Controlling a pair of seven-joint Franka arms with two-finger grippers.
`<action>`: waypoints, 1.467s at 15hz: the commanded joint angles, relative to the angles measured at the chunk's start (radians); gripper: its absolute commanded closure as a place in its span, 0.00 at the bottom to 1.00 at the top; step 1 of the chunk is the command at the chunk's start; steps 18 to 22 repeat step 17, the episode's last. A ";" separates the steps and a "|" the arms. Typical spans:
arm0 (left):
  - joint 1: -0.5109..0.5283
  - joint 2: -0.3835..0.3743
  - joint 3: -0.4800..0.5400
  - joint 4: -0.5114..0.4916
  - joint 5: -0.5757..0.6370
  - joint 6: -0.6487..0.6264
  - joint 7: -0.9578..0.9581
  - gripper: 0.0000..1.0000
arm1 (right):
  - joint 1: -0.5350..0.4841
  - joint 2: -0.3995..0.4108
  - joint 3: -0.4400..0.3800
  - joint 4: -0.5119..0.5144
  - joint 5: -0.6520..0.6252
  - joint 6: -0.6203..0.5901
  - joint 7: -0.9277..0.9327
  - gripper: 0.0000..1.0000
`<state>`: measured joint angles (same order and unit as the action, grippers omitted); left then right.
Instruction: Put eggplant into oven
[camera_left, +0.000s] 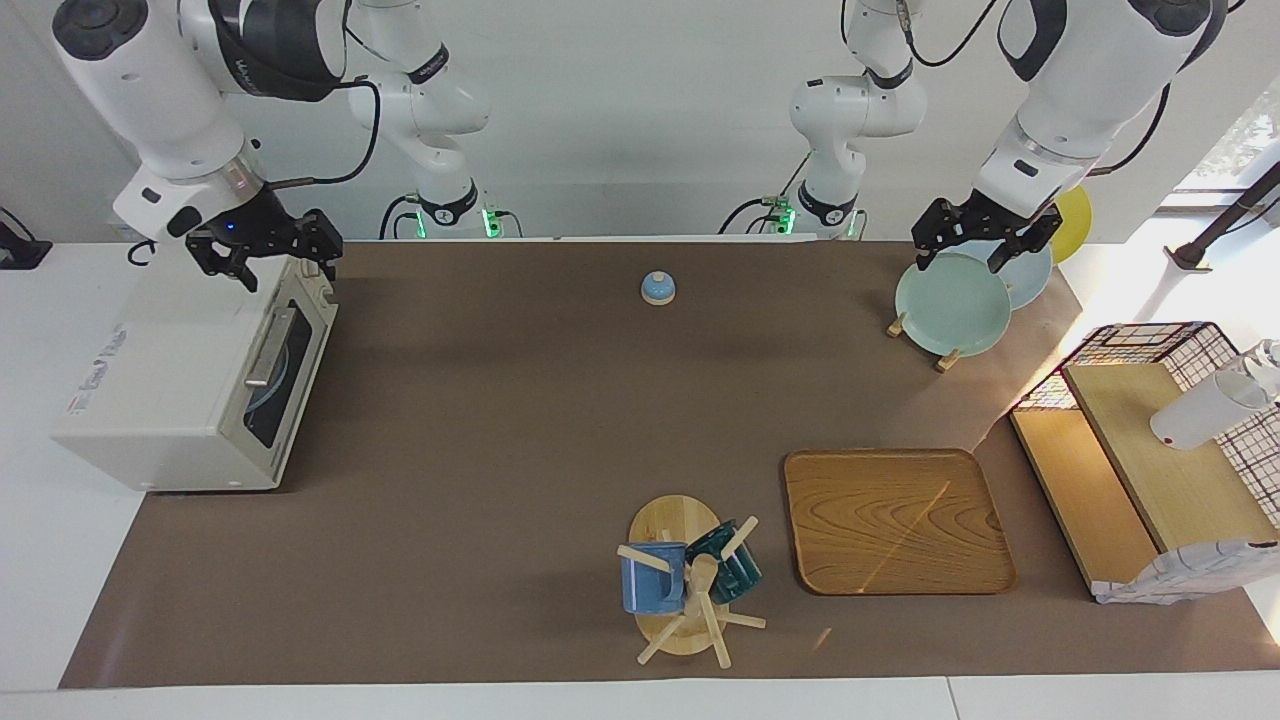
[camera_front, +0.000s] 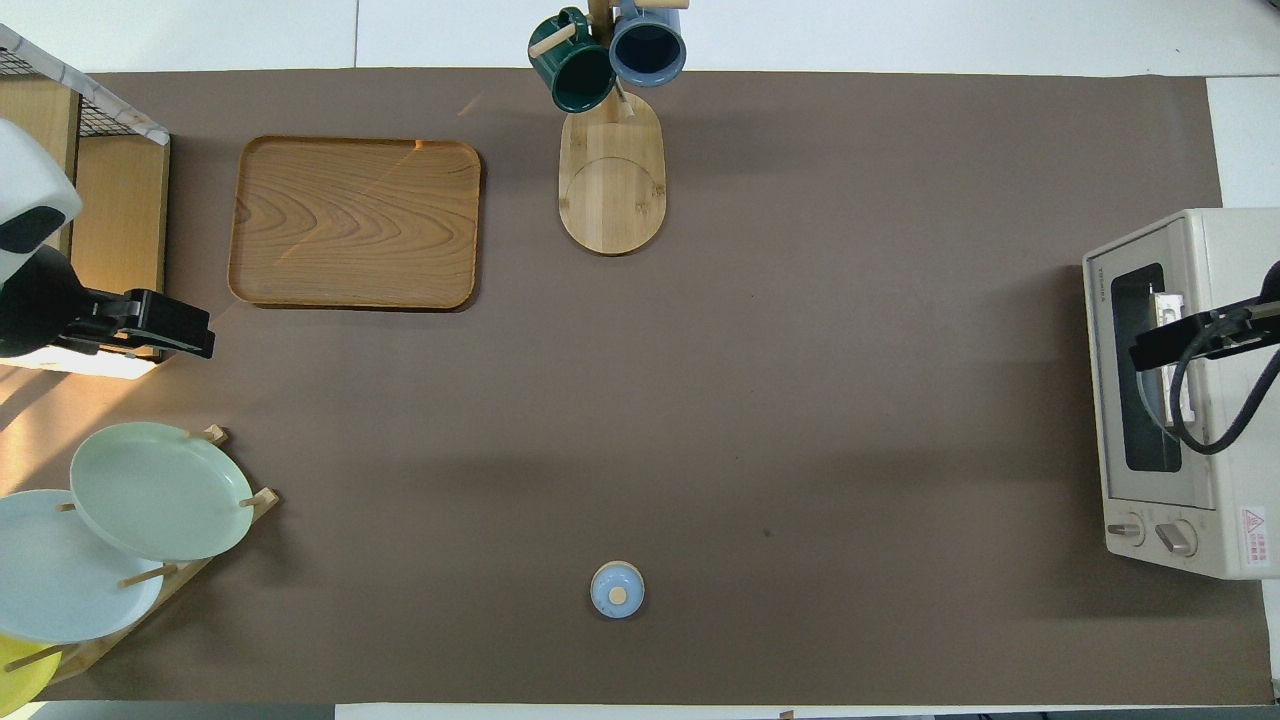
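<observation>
cream-white oven (camera_left: 170, 380) sits at the desk (camera_left: 500, 420) edge on my right arm's end, its door (camera_left: 285, 365) shut and facing the middle of the desk. from the facing view, my right gripper (camera_left: 268, 258) hangs over the oven's top front corner, the one nearest the robots, fingers apart and holding nothing. the handle (camera_left: 268, 350) runs along the door just below and in front of it. my left gripper (camera_left: 985, 245) waits over the plates (camera_left: 950, 305) at the other end, fingers apart too and empty.

the eggplant i cannot find anywhere on the desk in this view. the tray (camera_left: 895, 520) is bare and the mug rack (camera_left: 685, 590) holds only mugs, so i cannot give its direction or long axis. if it is in the oven, the dark glass does not show it.

from overhead it is the same: no eggplant on the brown cover. my right gripper covers the door glass, with the knobs (camera_front: 1150, 533) beside the door, nearer the robots. the middle of the desk in front of the door is open, so i judge the door has room to drop. my right arm is clearly the nearer one to the oven.
</observation>
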<state>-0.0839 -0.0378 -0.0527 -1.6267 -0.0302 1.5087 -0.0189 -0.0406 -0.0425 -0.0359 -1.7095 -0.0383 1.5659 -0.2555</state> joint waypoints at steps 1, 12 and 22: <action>0.009 0.003 -0.001 0.008 -0.002 -0.015 0.007 0.00 | -0.002 -0.019 0.001 0.002 0.034 -0.012 0.019 0.00; 0.007 0.003 -0.001 0.008 -0.002 -0.015 0.007 0.00 | 0.010 -0.025 -0.005 0.067 0.034 -0.090 0.021 0.00; 0.009 0.003 -0.001 0.008 -0.002 -0.015 0.007 0.00 | 0.010 -0.028 -0.002 0.064 0.026 -0.093 0.022 0.00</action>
